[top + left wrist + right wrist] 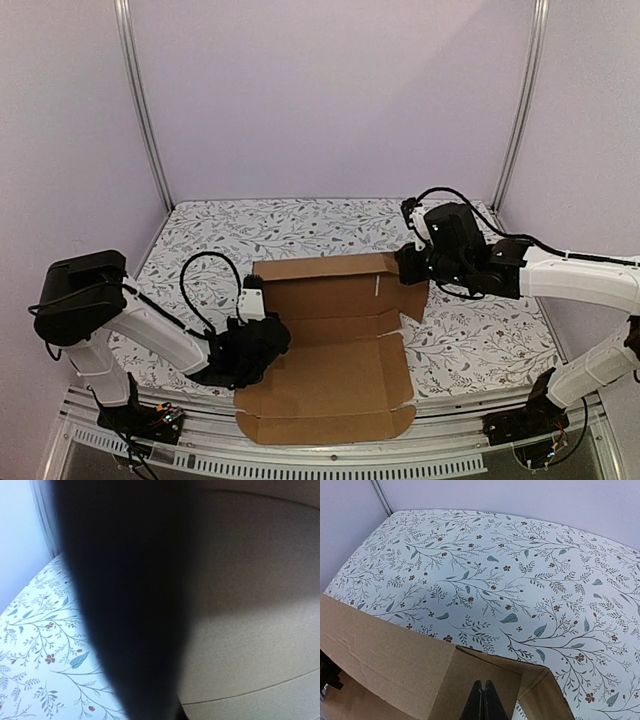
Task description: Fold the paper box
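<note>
**Item 1: paper box**. Brown cardboard, unfolded, lying at the middle of the bench's near edge. I read its long axis as running from the near edge toward the far edge. The nearest flap hangs over the near edge, and the far panel is tilted up. A side flap at the far right corner also stands raised.

**Item 2: left gripper**. It sits at the box's left edge, about halfway along its length. The gripper is closed down narrow. I cannot tell whether any cardboard is caught in it.

**Item 3: right gripper**. It is at the box's far right corner, closed with its tips pressed together.

**View notes**
- Only the overhead view shows the whole outline of the box.
- The left wrist view gives just one blurred dark finger close against cardboard, with floral bench cover to its left.
- The right wrist view shows the closed tips in front of a raised brown panel, with the patterned bench beyond.
</note>
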{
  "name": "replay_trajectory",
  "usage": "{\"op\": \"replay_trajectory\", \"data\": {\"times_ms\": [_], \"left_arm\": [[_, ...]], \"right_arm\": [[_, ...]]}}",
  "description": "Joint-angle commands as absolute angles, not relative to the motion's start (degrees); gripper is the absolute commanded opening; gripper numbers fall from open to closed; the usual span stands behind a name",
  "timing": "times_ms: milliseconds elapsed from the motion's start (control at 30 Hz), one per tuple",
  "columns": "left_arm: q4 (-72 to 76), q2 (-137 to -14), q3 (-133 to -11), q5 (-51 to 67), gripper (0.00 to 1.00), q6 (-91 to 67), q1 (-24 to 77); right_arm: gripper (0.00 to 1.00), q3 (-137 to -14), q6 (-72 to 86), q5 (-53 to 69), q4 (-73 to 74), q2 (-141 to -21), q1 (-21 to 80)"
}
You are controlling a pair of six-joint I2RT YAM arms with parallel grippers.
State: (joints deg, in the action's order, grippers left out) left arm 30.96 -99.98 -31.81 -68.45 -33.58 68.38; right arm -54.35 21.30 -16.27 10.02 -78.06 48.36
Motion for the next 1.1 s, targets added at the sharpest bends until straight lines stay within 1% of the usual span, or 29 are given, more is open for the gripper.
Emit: {"op": "replay_trajectory", "data": {"times_ms": [0,267,600,800,1067], "left_arm": [[26.10,-99.94,-31.89,-68.32,0.00,-30.61,70.09],[25.58,-99.63,-32.01,-68.69,0.00,-31.02,70.73],[24.87,-99.55,-32.86,-68.82,0.00,-30.94,71.34],[24.24,-99.96,-33.45,-68.37,0.00,-31.95,72.11],[18.20,-96.76,-33.72,-63.38,0.00,-40.58,72.16]], "right_arm": [[0.00,-53.48,19.63,-19.25,12.07,-76.79,48.36],[0.00,-51.25,21.32,-17.86,11.29,-78.66,48.50],[0.00,-50.01,26.26,-11.91,4.55,-81.52,50.17],[0.00,-49.43,29.55,-8.31,-2.62,-81.09,50.83],[0.00,-45.07,35.49,-5.35,-15.39,-78.19,51.47]]}}
